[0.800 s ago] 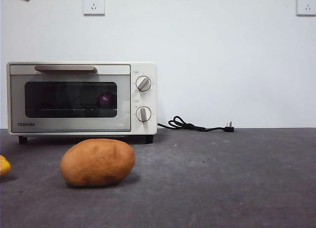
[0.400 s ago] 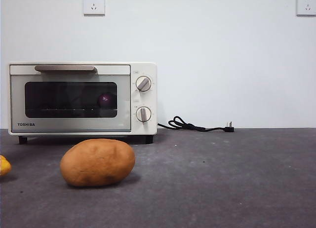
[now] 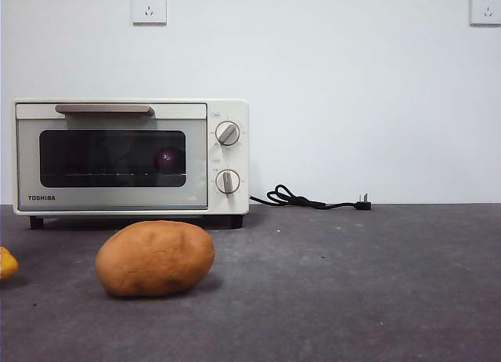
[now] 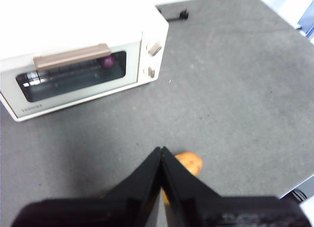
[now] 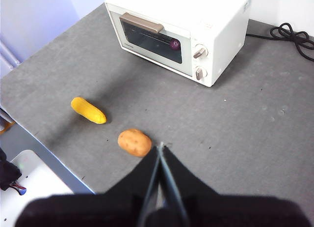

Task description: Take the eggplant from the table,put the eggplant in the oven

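- The oven (image 3: 131,157) sits at the far left of the table (image 3: 352,284), door closed, handle across the top and two knobs down its right side.
- The eggplant (image 3: 167,159) is inside the oven, just a purple end visible through the dark glass toward the right side of the window. It shows in the wrist views too, left (image 4: 108,62) and right (image 5: 174,44).
- A potato (image 3: 155,258) lies on the table in front of the oven, nearer the camera and well apart from it.
- Some yellow vegetable (image 5: 88,110) lies off to the left of the potato; the front view only catches its edge (image 3: 6,262). Can't tell what it is exactly.
- A black power cord (image 3: 309,199) with its plug lies loose on the table to the right of the oven, by the wall.
- Left gripper (image 4: 161,149) is up high over the table, jaws pressed together, holding nothing.
- Right gripper (image 5: 161,146) is the same deal: raised, jaws together, empty.
- Two wall sockets (image 3: 149,5) are up on the white wall.
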Motion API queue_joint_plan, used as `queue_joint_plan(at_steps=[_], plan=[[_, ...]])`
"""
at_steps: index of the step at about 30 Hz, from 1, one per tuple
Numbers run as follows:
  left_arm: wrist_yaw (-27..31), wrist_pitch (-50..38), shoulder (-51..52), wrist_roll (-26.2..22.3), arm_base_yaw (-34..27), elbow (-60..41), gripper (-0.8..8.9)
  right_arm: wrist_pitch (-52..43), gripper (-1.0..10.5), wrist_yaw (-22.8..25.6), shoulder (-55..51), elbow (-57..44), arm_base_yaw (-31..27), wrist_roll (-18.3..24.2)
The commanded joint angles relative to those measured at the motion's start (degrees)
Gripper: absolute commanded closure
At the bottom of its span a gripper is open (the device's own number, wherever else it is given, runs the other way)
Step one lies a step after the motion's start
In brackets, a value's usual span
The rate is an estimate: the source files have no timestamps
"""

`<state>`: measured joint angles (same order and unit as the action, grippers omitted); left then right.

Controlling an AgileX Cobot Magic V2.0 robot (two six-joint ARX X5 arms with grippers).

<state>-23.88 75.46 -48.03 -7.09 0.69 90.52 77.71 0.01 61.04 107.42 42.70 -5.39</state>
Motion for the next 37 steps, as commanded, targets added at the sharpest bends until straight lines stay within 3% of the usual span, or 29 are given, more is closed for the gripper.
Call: queue_joint_plan(at_steps=[1,6,37], plan=[[0.5,-0.1,3.7,-0.2,0.1,-0.6,8.19,1.1,9.5,0.0,-0.1,0.0,0.1,-0.5],[6.1,-0.1,9.3,1.2,0.1,-1.9,8.19,1.1,9.5,0.0,0.0,0.0,0.1,-0.5],[5.9,-0.1,11.6,3.1,0.1,-2.4,8.18,1.1,9.5,0.0,0.1,0.0,0.1,-0.5]])
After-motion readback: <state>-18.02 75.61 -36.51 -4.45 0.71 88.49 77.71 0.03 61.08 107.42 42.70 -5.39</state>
